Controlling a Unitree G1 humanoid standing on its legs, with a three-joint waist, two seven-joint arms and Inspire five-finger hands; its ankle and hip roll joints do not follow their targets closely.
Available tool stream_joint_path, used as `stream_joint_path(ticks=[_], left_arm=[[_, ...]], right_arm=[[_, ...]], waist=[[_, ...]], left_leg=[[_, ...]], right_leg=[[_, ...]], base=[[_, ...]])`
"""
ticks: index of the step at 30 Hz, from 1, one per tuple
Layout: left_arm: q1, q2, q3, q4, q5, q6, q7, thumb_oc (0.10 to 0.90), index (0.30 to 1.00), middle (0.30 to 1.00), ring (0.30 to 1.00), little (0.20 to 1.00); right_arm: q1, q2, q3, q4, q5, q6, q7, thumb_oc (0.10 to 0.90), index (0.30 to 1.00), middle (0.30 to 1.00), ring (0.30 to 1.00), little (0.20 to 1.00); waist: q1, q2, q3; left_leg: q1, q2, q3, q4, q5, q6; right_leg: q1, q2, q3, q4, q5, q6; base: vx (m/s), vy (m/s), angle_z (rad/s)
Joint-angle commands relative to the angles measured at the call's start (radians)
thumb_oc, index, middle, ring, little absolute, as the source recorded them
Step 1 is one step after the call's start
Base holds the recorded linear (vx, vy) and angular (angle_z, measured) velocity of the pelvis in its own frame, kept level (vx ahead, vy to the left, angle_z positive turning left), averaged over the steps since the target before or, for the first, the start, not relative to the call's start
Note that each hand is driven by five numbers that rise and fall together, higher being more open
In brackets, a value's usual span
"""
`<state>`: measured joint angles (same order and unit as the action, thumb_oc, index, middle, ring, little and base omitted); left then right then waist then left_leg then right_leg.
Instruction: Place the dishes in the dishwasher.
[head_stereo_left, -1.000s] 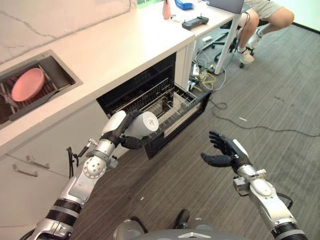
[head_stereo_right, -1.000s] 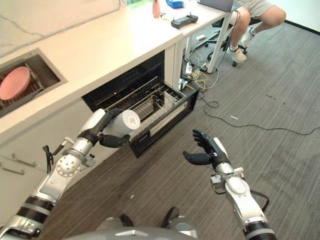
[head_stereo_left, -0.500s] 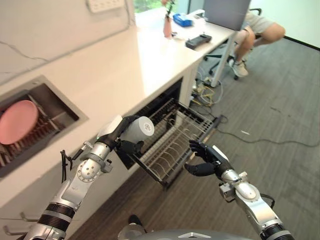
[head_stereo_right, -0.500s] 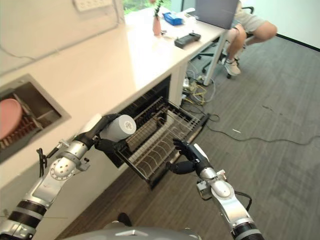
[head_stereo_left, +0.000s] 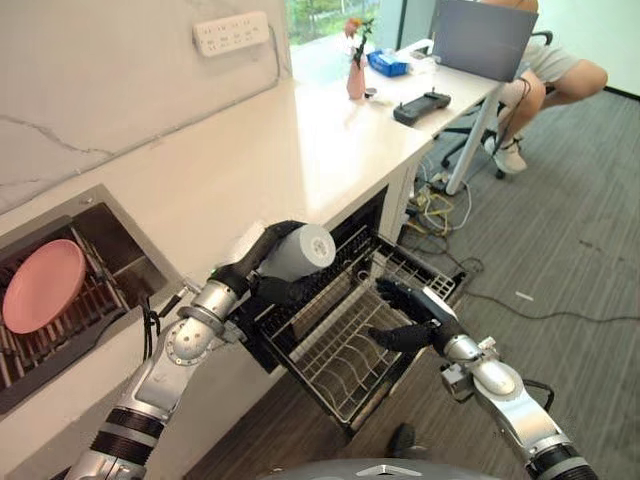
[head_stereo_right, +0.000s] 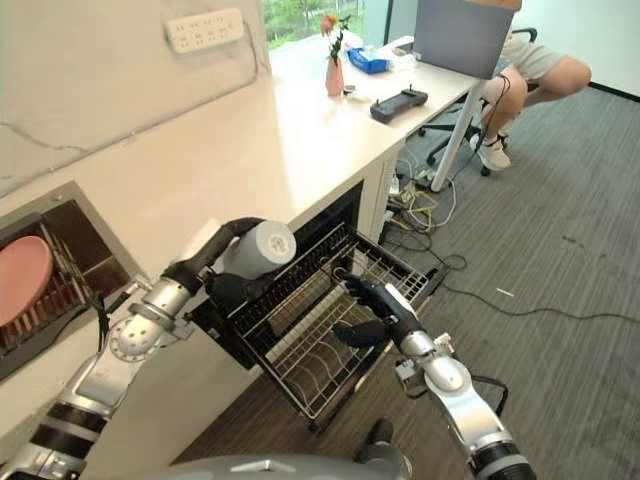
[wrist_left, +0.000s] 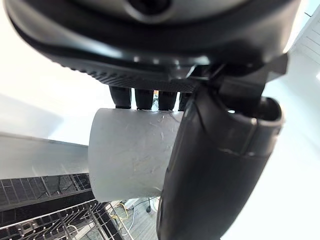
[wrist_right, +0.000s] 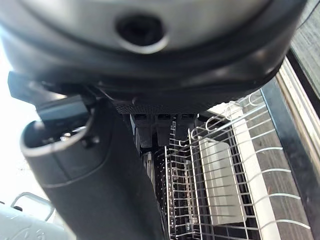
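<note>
Between my left hand's curled fingers I'm gripping the white cup, right hand hovering relaxed above the rack.

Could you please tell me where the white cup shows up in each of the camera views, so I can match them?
Left eye view: white cup, centre-left, held in the left hand above the dishwasher rack.
Right eye view: same cup, left of centre, above the rack.
Left wrist view: cup between fingers and thumb, rack behind.
Right wrist view: I cannot make it out.
Shared landmark: the wire rack.
</note>
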<state>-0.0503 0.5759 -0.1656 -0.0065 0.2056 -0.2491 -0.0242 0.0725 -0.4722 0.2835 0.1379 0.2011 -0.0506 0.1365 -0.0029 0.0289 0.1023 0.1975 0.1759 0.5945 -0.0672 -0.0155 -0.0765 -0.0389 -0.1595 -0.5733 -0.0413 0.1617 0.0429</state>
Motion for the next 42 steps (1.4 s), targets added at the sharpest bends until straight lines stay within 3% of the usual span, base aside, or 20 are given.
stream_joint_path(ticks=[1, 7, 12, 13, 18, 23, 26, 30, 33, 35, 42], left_arm=[[-0.083, 0.036, 0.08, 0.007, -0.047, -0.018, 0.07, 0.4, 0.3, 0.3, 0.3, 0.3], [-0.083, -0.02, 0.077, 0.05, -0.111, -0.012, 0.09, 0.4, 0.3, 0.3, 0.3, 0.3], [-0.108, -0.123, 0.042, 0.089, -0.27, -0.003, 0.109, 0.4, 0.3, 0.3, 0.3, 0.3], [-0.14, -0.161, 0.011, 0.115, -0.352, 0.004, 0.101, 0.4, 0.3, 0.3, 0.3, 0.3], [-0.2, -0.194, -0.033, 0.14, -0.412, 0.017, 0.112, 0.4, 0.3, 0.3, 0.3, 0.3], [-0.274, -0.243, -0.104, 0.192, -0.382, 0.019, 0.162, 0.4, 0.3, 0.3, 0.3, 0.3], [-0.306, -0.277, -0.156, 0.224, -0.288, 0.031, 0.235, 0.4, 0.3, 0.3, 0.3, 0.3], [-0.353, -0.291, -0.212, 0.249, -0.183, 0.044, 0.318, 0.4, 0.3, 0.3, 0.3, 0.3], [-0.353, -0.291, -0.212, 0.249, -0.183, 0.044, 0.318, 0.4, 0.3, 0.3, 0.3, 0.3], [-0.356, -0.289, -0.239, 0.233, -0.11, 0.052, 0.365, 0.4, 0.3, 0.3, 0.3, 0.3], [-0.342, -0.282, -0.281, 0.213, -0.031, 0.06, 0.392, 0.4, 0.3, 0.3, 0.3, 0.3]], right_arm=[[-0.056, 0.052, -0.066, -0.095, 0.08, -0.098, 0.009, 0.8, 0.9, 0.9, 0.9, 0.9], [-0.046, 0.072, -0.059, -0.125, 0.145, -0.118, 0.022, 0.8, 0.9, 0.9, 0.9, 0.9], [-0.035, 0.118, -0.076, -0.163, 0.246, -0.142, 0.0, 0.8, 0.9, 0.9, 0.9, 0.9], [-0.042, 0.133, -0.081, -0.188, 0.31, -0.147, -0.003, 0.8, 0.9, 0.9, 0.9, 0.9], [-0.055, 0.161, -0.073, -0.229, 0.433, -0.148, -0.003, 0.8, 0.9, 0.9, 0.9, 0.9], [-0.096, 0.18, -0.002, -0.264, 0.566, -0.137, 0.008, 0.8, 0.9, 0.9, 0.9, 0.9], [-0.162, 0.2, 0.059, -0.269, 0.623, -0.141, -0.031, 0.8, 0.9, 0.9, 0.9, 0.9], [-0.223, 0.217, 0.1, -0.268, 0.625, -0.151, -0.114, 0.8, 0.9, 0.9, 0.9, 0.9], [-0.223, 0.217, 0.099, -0.268, 0.624, -0.151, -0.114, 0.8, 0.9, 0.9, 0.9, 0.9], [-0.266, 0.242, 0.097, -0.241, 0.618, -0.16, -0.189, 0.8, 0.9, 0.9, 0.9, 0.9], [-0.326, 0.277, 0.094, -0.201, 0.58, -0.167, -0.281, 0.8, 0.9, 0.9, 0.9, 0.9]], waist=[[0.008, -0.06, -0.057], [0.0, -0.051, -0.063], [-0.021, -0.04, -0.068], [-0.035, -0.034, -0.071], [-0.051, -0.025, -0.068], [-0.062, -0.022, -0.07], [-0.058, -0.021, -0.072], [-0.055, -0.02, -0.072], [-0.055, -0.02, -0.072], [-0.042, -0.02, -0.078], [-0.016, -0.026, -0.087]], left_leg=[[-0.074, -0.075, -0.001, -0.014, 0.065, -0.003], [-0.059, -0.064, 0.009, -0.013, 0.067, -0.015], [-0.046, -0.058, 0.023, -0.011, 0.068, -0.019], [-0.037, -0.059, 0.035, -0.009, 0.064, -0.018], [-0.023, -0.066, 0.053, -0.007, 0.054, -0.013], [-0.012, -0.073, 0.072, -0.004, 0.043, -0.01], [-0.012, -0.073, 0.074, -0.001, 0.041, -0.01], [-0.016, -0.071, 0.072, 0.002, 0.043, -0.011], [-0.017, -0.071, 0.072, 0.002, 0.043, -0.011], [-0.019, -0.069, 0.063, 0.0, 0.047, -0.01], [-0.021, -0.067, 0.045, -0.001, 0.049, -0.009]], right_leg=[[0.166, -0.086, -0.039, 0.014, -0.144, 0.132], [0.19, -0.052, -0.033, -0.03, -0.149, 0.119], [0.191, -0.038, -0.024, -0.035, -0.155, 0.11], [0.188, -0.036, -0.013, -0.036, -0.157, 0.108], [0.172, -0.034, 0.017, -0.036, -0.149, 0.111], [0.155, -0.036, 0.043, -0.037, -0.138, 0.113], [0.151, -0.034, 0.045, -0.037, -0.135, 0.112], [0.147, -0.03, 0.04, -0.037, -0.134, 0.108], [0.147, -0.03, 0.04, -0.037, -0.134, 0.108], [0.15, -0.025, 0.031, -0.037, -0.134, 0.105], [0.159, -0.021, 0.012, -0.036, -0.136, 0.101]], base=[[0.04, -0.051, -0.04], [0.04, -0.064, -0.06], [0.01, -0.026, 0.01], [0.0, 0.0, 0.0], [0.01, -0.016, -0.09], [0.01, -0.021, -0.27], [0.0, -0.031, -0.09], [0.0, -0.017, -0.05], [0.0, 0.0, 0.0], [0.01, -0.032, 0.05], [0.01, -0.015, 0.09]])
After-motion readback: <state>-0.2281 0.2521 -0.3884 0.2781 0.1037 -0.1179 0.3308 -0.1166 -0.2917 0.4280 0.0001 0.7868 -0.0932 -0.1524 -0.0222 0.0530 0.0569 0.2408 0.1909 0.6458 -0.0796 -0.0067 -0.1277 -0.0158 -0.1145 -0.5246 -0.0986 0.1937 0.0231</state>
